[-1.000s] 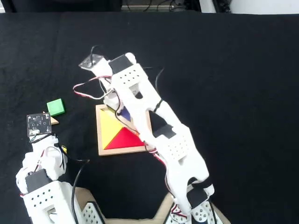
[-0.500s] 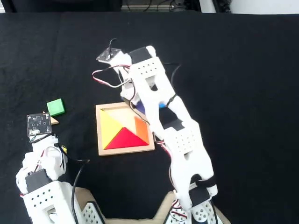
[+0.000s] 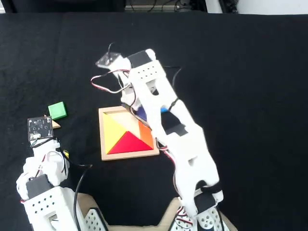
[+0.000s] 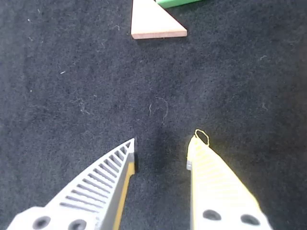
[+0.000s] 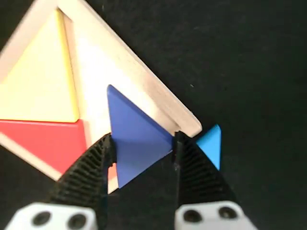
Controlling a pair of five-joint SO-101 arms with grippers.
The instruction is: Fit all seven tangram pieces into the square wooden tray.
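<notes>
Work centres on the square wooden tray (image 3: pixel 129 155), which lies on the black cloth (image 3: pixel 240 96) a little left of the middle. A large yellow triangle (image 3: pixel 112 132) fills its left part, a large red triangle (image 3: pixel 128 143) its near part, and an orange piece (image 3: pixel 146 131) sits at the right, leaving bare wood toward the far side. The right gripper (image 5: pixel 143 142) hangs over the far right corner, clamped edge to edge on a dark blue triangle (image 5: pixel 134 132), probably so the piece can be turned and lowered flat into that gap. A small light blue triangle (image 5: pixel 211 143) lies on the cloth just outside the rim, handy for later. The left gripper (image 4: pixel 160 152), parted and empty, sits low at the near left, facing a pale wooden triangle (image 4: pixel 154 21) and a green square block (image 3: pixel 57 110), likely its share.
</notes>
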